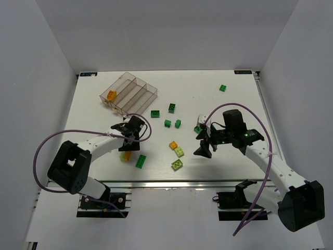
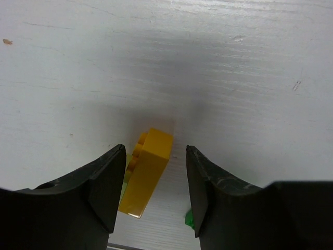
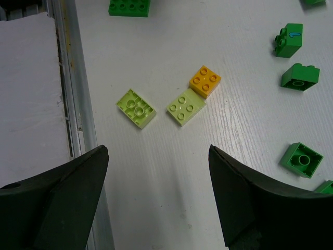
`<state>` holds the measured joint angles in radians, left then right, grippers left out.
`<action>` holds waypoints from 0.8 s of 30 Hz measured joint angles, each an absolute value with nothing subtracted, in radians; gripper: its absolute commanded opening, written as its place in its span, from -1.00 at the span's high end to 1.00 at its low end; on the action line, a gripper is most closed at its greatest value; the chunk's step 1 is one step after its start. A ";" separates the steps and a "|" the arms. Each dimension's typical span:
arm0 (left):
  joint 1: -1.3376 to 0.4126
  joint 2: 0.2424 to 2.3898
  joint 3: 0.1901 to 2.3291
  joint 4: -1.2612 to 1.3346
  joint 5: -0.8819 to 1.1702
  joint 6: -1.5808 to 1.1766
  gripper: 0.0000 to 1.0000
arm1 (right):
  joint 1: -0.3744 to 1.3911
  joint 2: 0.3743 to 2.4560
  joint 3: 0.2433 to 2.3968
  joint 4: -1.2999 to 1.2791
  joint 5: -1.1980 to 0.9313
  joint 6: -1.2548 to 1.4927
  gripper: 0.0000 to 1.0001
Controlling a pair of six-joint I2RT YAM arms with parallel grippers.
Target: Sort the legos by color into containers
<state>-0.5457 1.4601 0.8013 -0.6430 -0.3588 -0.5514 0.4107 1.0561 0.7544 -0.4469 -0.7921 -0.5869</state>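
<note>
My left gripper (image 1: 131,141) is open and low over the table, its jaws (image 2: 156,192) either side of a yellow lego (image 2: 148,172) that lies tilted close to the left finger; the same lego shows in the top view (image 1: 125,155). A lime piece peeks out behind it. My right gripper (image 1: 204,148) is open and empty (image 3: 158,198), above bare table just short of two lime legos (image 3: 136,108) (image 3: 186,107) and an orange lego (image 3: 205,81). The clear three-compartment tray (image 1: 148,94) stands at the back left with an orange lego (image 1: 111,95) in one end compartment.
Dark green legos lie scattered: one by the left gripper (image 1: 141,161), several mid-table (image 1: 155,113) (image 1: 171,108) (image 1: 167,123), one far right back (image 1: 222,87). A small white piece (image 1: 200,120) is part of the right arm. The metal front rail (image 3: 73,78) borders the table.
</note>
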 measured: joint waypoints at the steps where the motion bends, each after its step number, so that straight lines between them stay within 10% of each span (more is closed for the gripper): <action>1: -0.546 1.465 0.801 -0.643 -0.359 -0.550 -0.19 | 0.411 1.056 0.754 -0.447 -0.792 -0.587 -0.65; 24: -0.546 1.481 0.797 -0.641 -0.358 -0.556 0.42 | 0.411 1.056 0.754 -0.446 -0.791 -0.586 -0.64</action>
